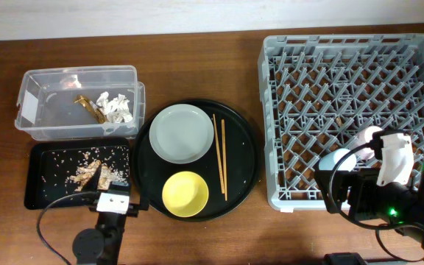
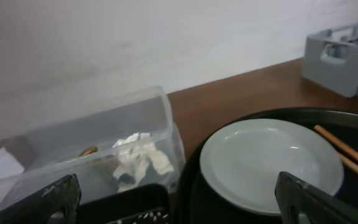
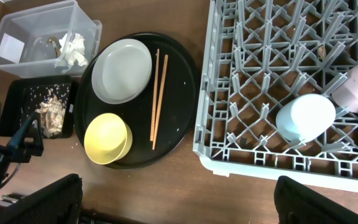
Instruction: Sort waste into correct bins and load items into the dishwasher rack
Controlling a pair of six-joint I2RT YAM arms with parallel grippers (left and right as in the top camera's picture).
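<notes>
The clear box (image 1: 76, 126) holds white paper scraps (image 1: 115, 107) and the brown-and-gold wrapper (image 1: 87, 105). The black rectangular tray (image 1: 39, 173) holds crumbly leftovers (image 1: 90, 175). The grey plate (image 1: 182, 132), yellow bowl (image 1: 185, 193) and two chopsticks (image 1: 218, 154) lie on the round black tray (image 1: 245, 169). The light blue cup (image 1: 337, 160) and pink cup (image 1: 366, 136) sit in the grey rack (image 1: 352, 73). My left gripper (image 1: 107, 193) (image 2: 179, 211) is open and empty over the rectangular tray's near right corner. My right gripper (image 1: 359, 188) (image 3: 176, 205) is open and empty, high above the rack's near edge.
The left wrist view shows the clear box (image 2: 73, 149), the plate (image 2: 269, 162) and the chopsticks (image 2: 347, 149) ahead. The right wrist view shows the rack (image 3: 260, 124), both cups, the bowl (image 3: 107, 138) and bare wooden table along the front.
</notes>
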